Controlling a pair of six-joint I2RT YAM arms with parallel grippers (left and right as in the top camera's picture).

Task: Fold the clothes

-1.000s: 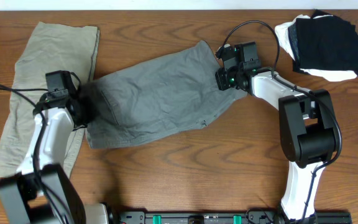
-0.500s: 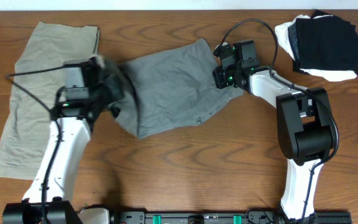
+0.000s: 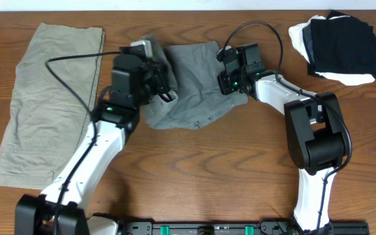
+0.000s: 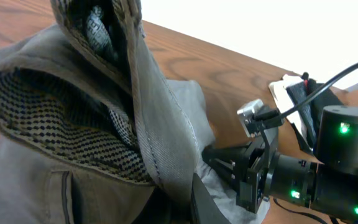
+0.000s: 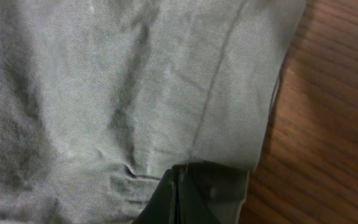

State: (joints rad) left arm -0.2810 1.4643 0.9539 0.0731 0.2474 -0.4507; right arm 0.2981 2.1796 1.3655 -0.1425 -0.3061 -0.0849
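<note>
Grey cotton shorts point(image 3: 191, 98) lie spread mostly flat at the far middle of the wooden desk point(image 3: 207, 170), their weave fine and matte, creased in soft ridges. The left gripper point(image 3: 165, 88) is closed tight on the thick waistband end, holding it lifted and doubled over the rest of the cloth. In the left wrist view the raised fold shows a stitched seam and a pocket lining point(image 4: 48, 134) patterned in small dark dots. The right gripper point(image 3: 224, 81) is pinched shut on the shorts' right edge, low against the desk, where a straight sewn hem meets the wood grain. A pale khaki garment point(image 3: 44, 98) lies spread flat at the left, long and rumpled. A folded black and white stack point(image 3: 341, 49) sits at the far right corner, well apart from the shorts
</note>
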